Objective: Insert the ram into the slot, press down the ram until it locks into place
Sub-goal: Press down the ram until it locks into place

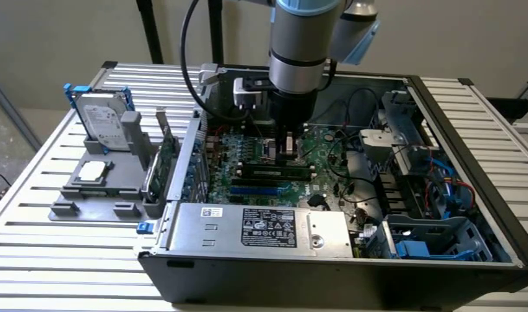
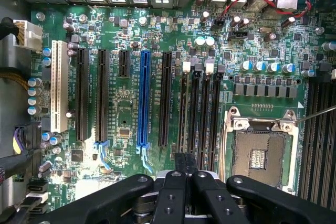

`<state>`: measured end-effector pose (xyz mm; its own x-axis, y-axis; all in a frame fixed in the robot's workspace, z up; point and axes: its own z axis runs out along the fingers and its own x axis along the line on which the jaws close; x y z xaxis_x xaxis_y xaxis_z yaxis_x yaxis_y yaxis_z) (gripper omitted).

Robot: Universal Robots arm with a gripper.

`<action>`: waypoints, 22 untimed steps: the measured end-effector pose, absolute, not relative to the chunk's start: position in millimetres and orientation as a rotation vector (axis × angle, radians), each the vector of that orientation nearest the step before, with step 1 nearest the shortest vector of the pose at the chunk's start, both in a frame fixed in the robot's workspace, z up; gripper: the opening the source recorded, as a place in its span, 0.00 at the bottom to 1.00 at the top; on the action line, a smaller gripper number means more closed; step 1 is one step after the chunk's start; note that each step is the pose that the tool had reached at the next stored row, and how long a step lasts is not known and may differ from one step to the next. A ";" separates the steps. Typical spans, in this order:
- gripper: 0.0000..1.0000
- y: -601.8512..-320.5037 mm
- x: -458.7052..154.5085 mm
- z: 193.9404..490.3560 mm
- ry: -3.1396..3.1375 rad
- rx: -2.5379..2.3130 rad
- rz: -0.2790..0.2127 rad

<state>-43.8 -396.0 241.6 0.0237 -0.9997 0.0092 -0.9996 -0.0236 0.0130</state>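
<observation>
Ram lies seated in the slot (black), just below the clenched, empty claw

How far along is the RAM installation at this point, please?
Done: the ram appears seated in the slot, seen edge-on. In hand: nothing; the gripper hangs above the black slots on the motherboard.

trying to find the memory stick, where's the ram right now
In the exterior view the ram lies lengthwise across the middle of the motherboard, just below the gripper and above the blue socket.
</observation>
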 end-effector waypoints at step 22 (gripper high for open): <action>0.11 -394.5 -45.8 239.3 -2.183 2.235 -0.007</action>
<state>-45.8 -394.5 239.3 0.0233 -0.9997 0.0090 -0.9996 -0.0232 0.0152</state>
